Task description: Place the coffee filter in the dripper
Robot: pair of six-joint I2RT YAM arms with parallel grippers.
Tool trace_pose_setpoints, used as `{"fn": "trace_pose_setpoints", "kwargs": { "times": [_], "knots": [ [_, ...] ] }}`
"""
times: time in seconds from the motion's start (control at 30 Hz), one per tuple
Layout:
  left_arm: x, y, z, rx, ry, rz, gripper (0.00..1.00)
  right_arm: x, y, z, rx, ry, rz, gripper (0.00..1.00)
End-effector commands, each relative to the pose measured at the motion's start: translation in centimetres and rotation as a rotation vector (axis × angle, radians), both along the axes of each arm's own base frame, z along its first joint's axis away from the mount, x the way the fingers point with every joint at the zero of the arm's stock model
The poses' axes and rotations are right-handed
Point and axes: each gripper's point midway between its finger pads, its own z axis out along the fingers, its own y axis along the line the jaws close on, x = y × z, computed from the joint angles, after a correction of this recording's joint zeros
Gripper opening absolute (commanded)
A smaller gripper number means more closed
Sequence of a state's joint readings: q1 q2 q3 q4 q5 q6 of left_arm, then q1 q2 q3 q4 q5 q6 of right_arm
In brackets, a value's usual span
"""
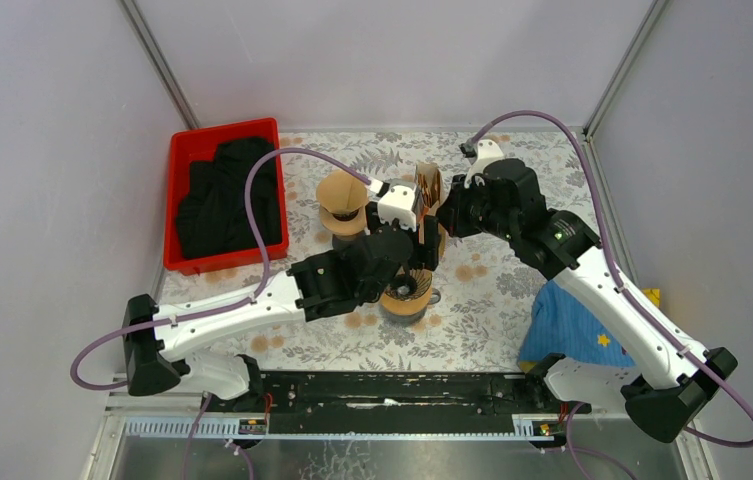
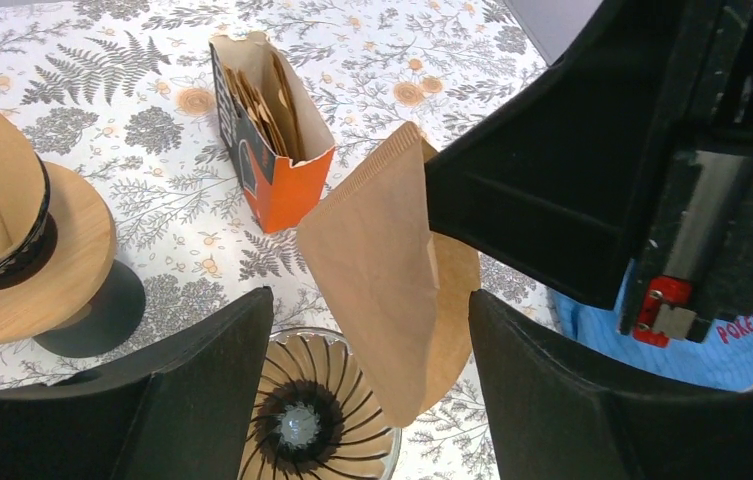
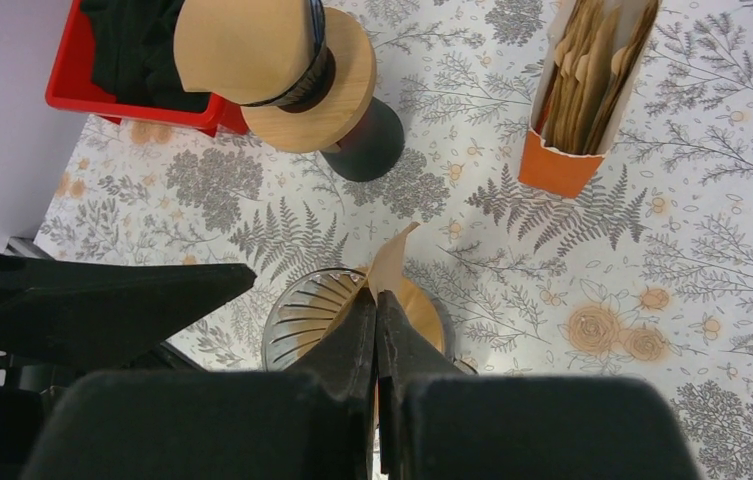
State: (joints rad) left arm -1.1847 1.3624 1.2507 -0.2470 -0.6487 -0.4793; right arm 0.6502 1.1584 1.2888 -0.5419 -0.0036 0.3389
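A brown paper coffee filter [image 2: 382, 265] hangs point-down, pinched at its top edge by my shut right gripper [image 3: 376, 300]. Its upper corner [image 3: 393, 258] sticks out past the right fingertips. The filter hangs between the spread fingers of my open left gripper [image 2: 372, 340], with a gap on the left side and its edge close to the right finger [image 2: 552, 400]. Directly below stands the ribbed glass dripper [image 2: 302, 420] on its wooden collar [image 3: 424, 310], with nothing in it. From above, both grippers meet just over the dripper [image 1: 407, 298].
An orange box of spare filters [image 2: 274, 135] stands behind the dripper. A second dripper on a wooden stand [image 3: 272, 60] holds a filter, to the left. A red bin [image 1: 180, 155] of black cloth is at far left; a blue cloth [image 1: 577, 325] lies at right.
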Motion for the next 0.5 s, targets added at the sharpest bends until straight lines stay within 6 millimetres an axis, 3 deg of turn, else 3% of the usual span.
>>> {"fn": "trace_pose_setpoints", "kwargs": {
  "times": [0.0,0.17,0.47],
  "knots": [
    [0.6,0.4,1.4,0.015,-0.044,0.053,0.77,-0.7,1.0,3.4,0.076,-0.058,0.046,0.0],
    [0.7,0.2,0.7,0.067,-0.038,0.056,0.76,-0.9,1.1,4.3,0.086,-0.07,0.053,0.0],
    [0.6,1.8,0.7,0.116,-0.036,0.101,0.64,-1.3,1.2,4.9,0.083,-0.065,0.076,0.0]
  ]
}}
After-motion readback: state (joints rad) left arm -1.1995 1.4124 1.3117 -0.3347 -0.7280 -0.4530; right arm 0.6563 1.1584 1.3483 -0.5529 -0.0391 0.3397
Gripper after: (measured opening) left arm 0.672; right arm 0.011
